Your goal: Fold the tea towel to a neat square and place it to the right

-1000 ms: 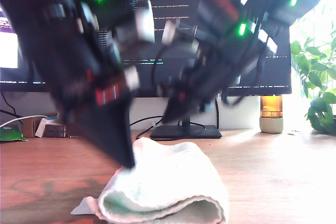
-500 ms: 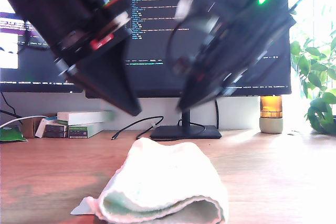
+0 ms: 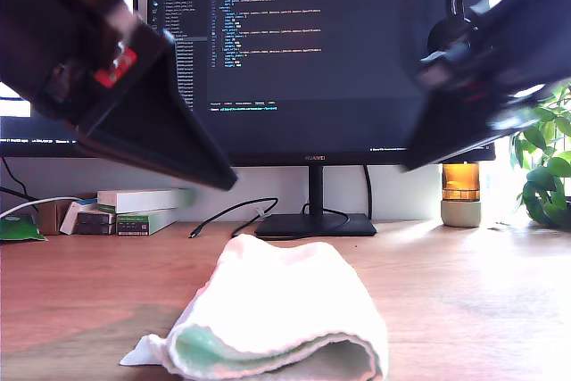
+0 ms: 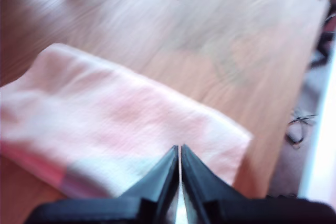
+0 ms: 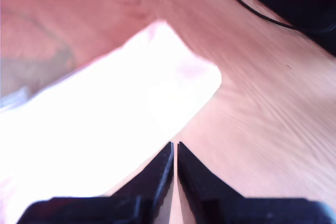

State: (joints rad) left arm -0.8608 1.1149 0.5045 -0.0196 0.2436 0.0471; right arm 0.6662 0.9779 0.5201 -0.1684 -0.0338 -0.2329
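The tea towel lies folded in a soft, puffy heap on the wooden surface, low in the middle of the exterior view; its fold faces the camera, with a bit of mint green showing at the edge; a small flat corner sticks out toward the exterior view's left. My first claw has its two tips pressed together with nothing between them; it hangs up in the air over the pink and white towel. My second claw is pressed together too, holding nothing, and it hangs above the towel's rounded end. In the exterior view two dark arms sit high up, well apart from the towel. Behind stand a monitor, some small boxes, a black cable and a green plant.
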